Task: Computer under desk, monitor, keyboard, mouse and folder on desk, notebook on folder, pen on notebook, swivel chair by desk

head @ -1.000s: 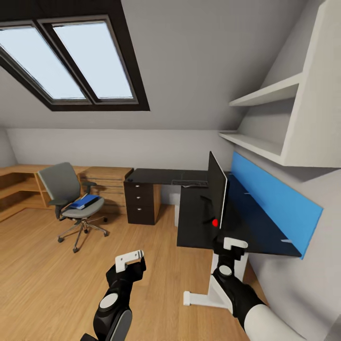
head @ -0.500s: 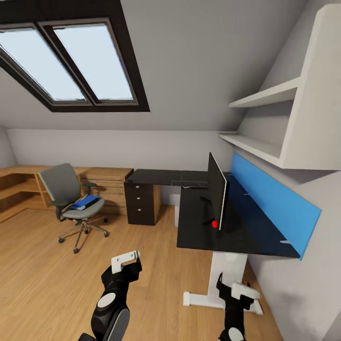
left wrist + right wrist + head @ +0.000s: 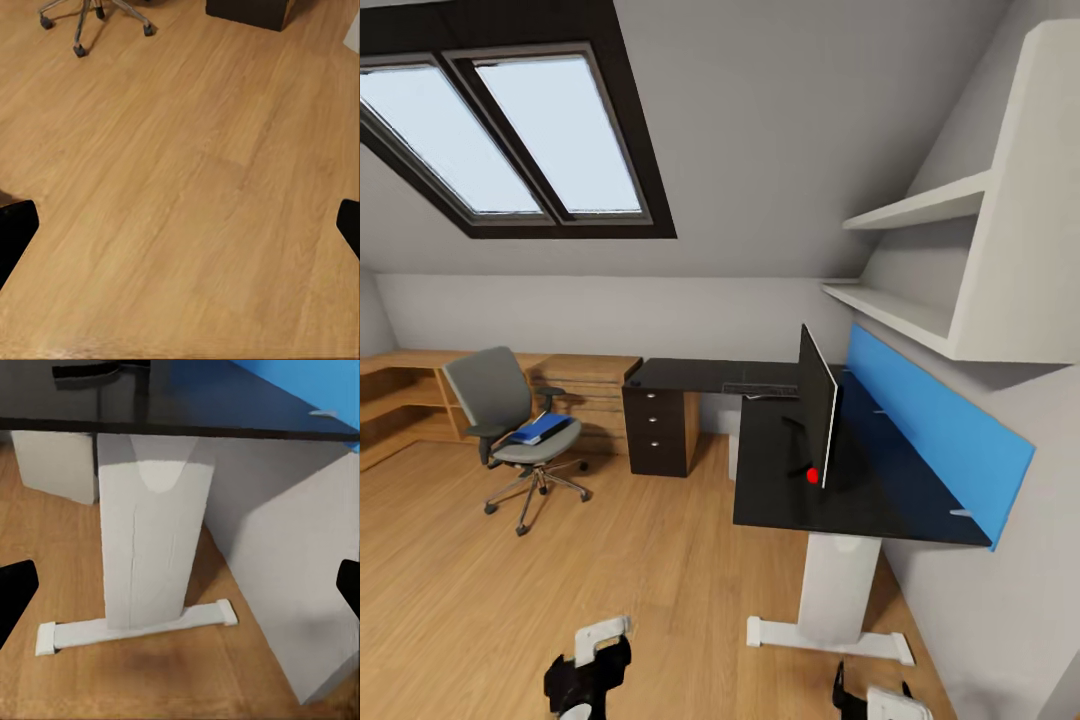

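Blue folder [image 3: 540, 427] lies on the grey chair [image 3: 510, 420] seat; monitor [image 3: 817, 405] stands edge-on on the black desk [image 3: 790, 490] (its white leg [image 3: 150, 547] looms close from the right wrist); both grippers [image 3: 592, 665] [image 3: 880, 700] spread.

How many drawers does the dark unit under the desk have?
3, stacked in the dark pedestal under the desk: top, middle and bottom, each with a silver knob.
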Motion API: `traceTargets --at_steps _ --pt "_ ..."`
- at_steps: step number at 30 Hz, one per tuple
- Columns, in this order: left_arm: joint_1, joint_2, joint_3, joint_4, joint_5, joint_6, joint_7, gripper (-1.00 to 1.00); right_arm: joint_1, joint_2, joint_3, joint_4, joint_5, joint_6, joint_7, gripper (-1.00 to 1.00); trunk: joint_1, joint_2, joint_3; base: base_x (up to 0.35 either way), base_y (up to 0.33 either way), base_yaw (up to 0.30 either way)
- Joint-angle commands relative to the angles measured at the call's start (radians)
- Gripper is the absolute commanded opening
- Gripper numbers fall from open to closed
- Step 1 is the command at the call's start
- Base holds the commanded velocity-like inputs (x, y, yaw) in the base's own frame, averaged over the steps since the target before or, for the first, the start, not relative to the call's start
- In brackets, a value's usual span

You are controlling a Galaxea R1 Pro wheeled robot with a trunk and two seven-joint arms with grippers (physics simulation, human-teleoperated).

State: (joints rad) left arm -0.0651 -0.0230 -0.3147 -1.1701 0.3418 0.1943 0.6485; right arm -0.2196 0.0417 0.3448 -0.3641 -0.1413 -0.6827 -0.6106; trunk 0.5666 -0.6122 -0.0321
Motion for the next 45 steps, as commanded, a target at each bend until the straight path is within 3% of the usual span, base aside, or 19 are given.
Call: traceTargets --at_steps 1,2,5,8,20,26,45 --pt "0.0 0.001 -0.002 0.073 0.006 -0.027 0.006 1.0 -0.001 0.0 0.01 0.015 -0.008 -0.004 0.008 1.0 0.001 -0.002 -0.002 0.0 0.0 0.0" --pt "0.001 0.001 -0.002 0.165 0.006 -0.089 0.006 1.0 -0.001 -0.001 0.009 0.042 -0.008 -0.004 0.052 1.0 0.001 -0.002 -0.002 0.0 0.0 0.0" --pt "0.002 0.001 -0.002 0.342 0.006 -0.187 0.002 1.0 -0.001 0.0 0.007 0.068 -0.011 -0.004 0.157 1.0 0.001 -0.002 -0.002 0.0 0.0 0.0" --pt "0.002 0.002 -0.001 0.423 0.006 -0.219 -0.046 1.0 -0.001 0.001 0.007 0.076 -0.013 -0.001 0.243 1.0 0.001 -0.002 -0.002 0.094 0.155 0.0" --pt "0.002 0.003 0.002 0.473 0.006 -0.223 -0.089 1.0 -0.001 0.001 0.004 0.078 -0.016 -0.002 0.264 1.0 0.001 -0.002 -0.002 0.192 0.261 0.0" --pt "0.002 0.003 0.002 0.474 0.006 -0.224 -0.09 1.0 -0.001 0.0 0.0 0.079 -0.017 -0.006 0.319 1.0 0.001 -0.002 -0.002 0.226 0.27 0.0" --pt "0.002 0.001 0.001 0.477 0.005 -0.224 -0.091 1.0 -0.001 -0.001 -0.001 0.079 -0.016 -0.005 0.327 1.0 0.001 -0.002 -0.002 0.24 0.269 0.0"
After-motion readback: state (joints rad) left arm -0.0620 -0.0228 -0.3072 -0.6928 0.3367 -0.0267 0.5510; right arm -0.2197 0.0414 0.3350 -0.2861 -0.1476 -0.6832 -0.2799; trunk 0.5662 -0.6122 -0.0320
